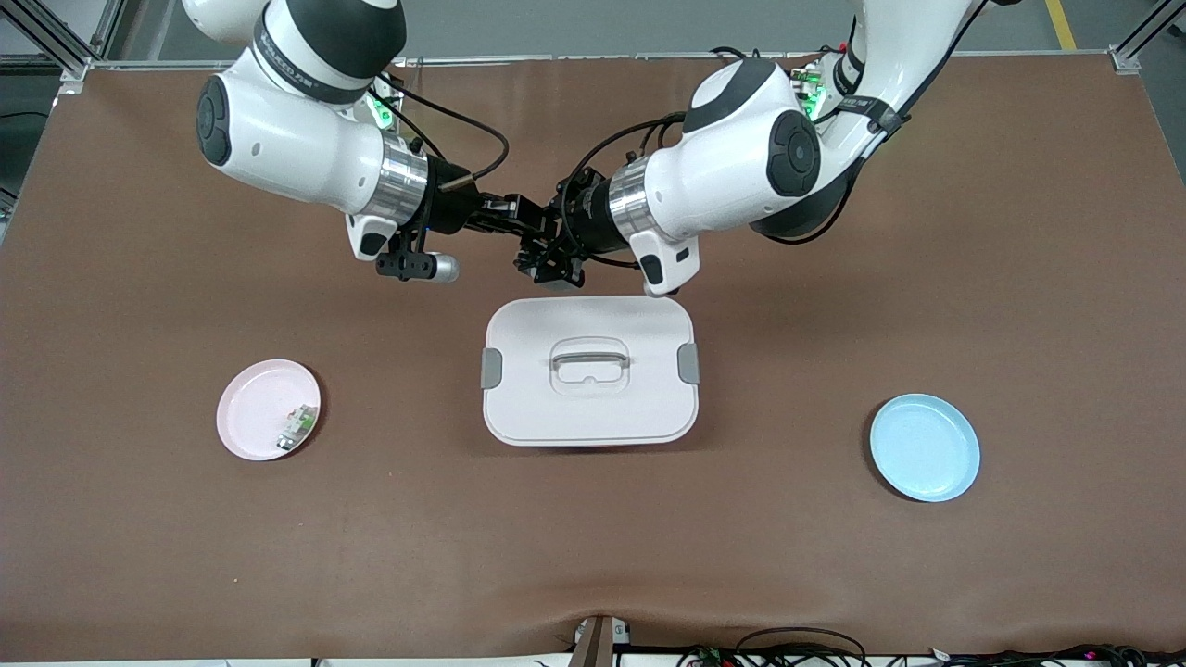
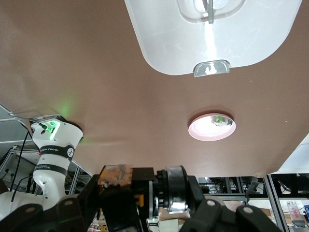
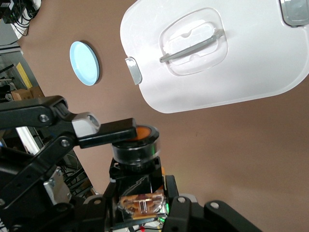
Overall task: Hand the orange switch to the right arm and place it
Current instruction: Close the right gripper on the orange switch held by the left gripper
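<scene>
1 orange switch [image 3: 136, 140] between 2 grippers' fingers [image 3: 104, 131], above table.

White lidded box [image 1: 590, 389] beneath meeting grippers.

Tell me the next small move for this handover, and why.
Probably open the left gripper to release the switch. The left gripper holds it by its orange end in the air over the table, and its black body already sits within the right gripper. The left can release now that the right has closed on it.
</scene>
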Controlling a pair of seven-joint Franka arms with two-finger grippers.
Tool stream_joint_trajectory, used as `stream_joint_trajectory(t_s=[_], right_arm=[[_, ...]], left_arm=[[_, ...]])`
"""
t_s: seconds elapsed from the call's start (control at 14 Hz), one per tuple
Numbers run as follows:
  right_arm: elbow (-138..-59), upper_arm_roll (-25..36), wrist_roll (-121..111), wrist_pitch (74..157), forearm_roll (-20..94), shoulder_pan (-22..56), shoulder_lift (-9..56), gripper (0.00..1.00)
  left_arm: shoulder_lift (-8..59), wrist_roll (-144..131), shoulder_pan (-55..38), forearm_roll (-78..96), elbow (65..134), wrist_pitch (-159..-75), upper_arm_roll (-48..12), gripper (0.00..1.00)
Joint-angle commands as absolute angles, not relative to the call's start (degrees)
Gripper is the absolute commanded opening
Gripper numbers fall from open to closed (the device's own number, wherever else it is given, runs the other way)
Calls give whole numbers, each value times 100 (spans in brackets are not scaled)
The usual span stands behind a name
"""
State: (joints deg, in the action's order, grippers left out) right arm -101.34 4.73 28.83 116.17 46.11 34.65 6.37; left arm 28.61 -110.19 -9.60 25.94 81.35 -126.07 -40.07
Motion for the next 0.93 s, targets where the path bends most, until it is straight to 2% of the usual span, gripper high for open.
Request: stream_joint_trajectory(t_s=[0.0,0.21,0.29,0.36,0.57,0.86], right_arm=[[-10239,527,2927,11584,4667,3524,519,0],[-10239,527,2935,11575,4667,3516,519,0],[-10239,527,2936,11575,4667,3516,519,0],[-10239,527,2936,11558,4667,3498,519,0],[-10230,536,2936,11435,4667,3454,519,0],[-10222,554,2936,11347,4667,3428,510,0]], left_arm=[[2892,-11074,-1028,2637,8033,-12630,-3981,0],[2892,-11065,-1020,2628,8025,-12621,-3973,0],[2892,-11039,-1020,2619,8033,-12621,-3973,4],[2892,-11013,-1020,2619,8033,-12630,-3973,16],[2883,-11013,-1002,2619,8033,-12621,-3964,27],[2874,-11021,-1002,2619,8033,-12621,-3964,33]])
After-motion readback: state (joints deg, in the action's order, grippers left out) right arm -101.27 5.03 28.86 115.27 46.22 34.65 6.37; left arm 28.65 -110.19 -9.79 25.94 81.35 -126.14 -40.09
